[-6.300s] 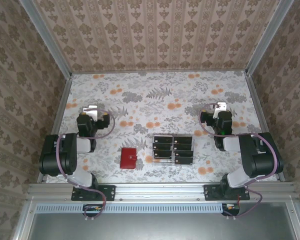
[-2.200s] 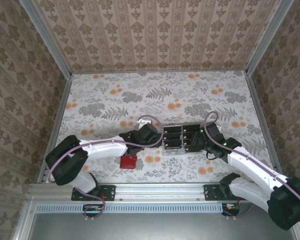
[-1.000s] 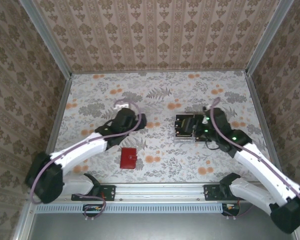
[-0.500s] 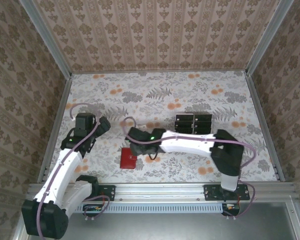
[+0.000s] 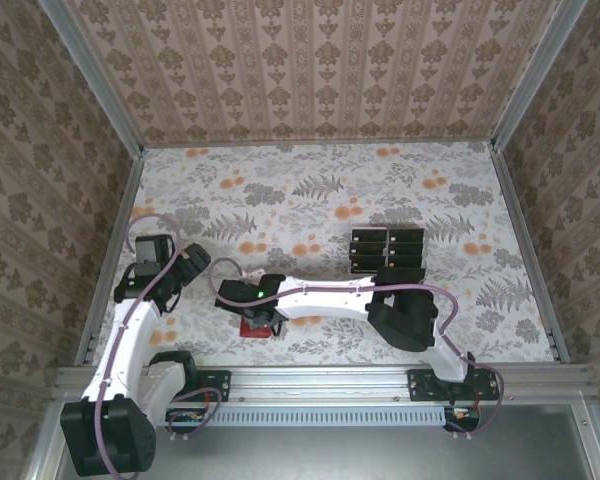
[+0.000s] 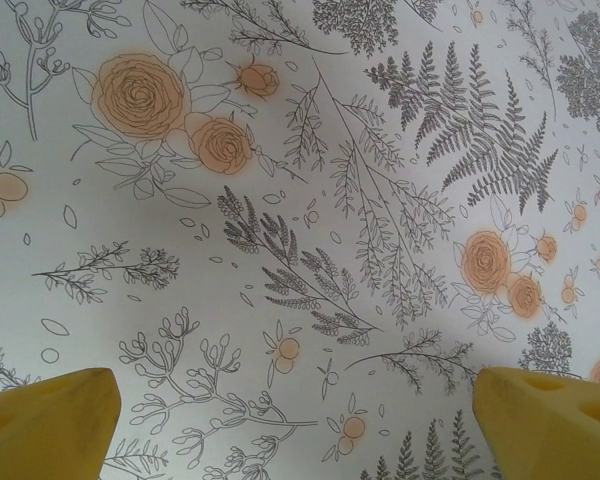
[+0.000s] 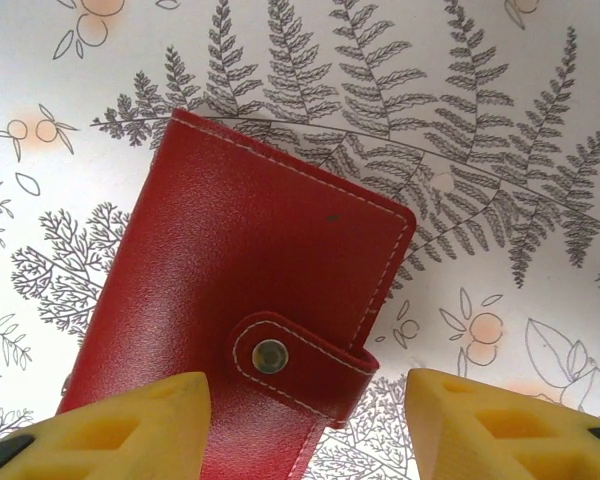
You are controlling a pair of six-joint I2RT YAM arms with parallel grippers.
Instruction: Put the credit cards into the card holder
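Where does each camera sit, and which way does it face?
Top external: fixed above and behind the bases, looking down on the table. It shows the left arm, right arm, cards and wallet.
Left wrist: faces down at the floral table. The left gripper is open, with yellow fingertips at the lower corners.
Right wrist: faces down, close over the wallet. The right gripper has a fingertip on either side of the snap tab.
Shared: the top external and right wrist views both show the wallet.

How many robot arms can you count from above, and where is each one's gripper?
2. The left gripper is open above bare floral tablecloth on the left. The right gripper, extended across the table, sits over the red wallet, fingers apart either side of its snap tab.
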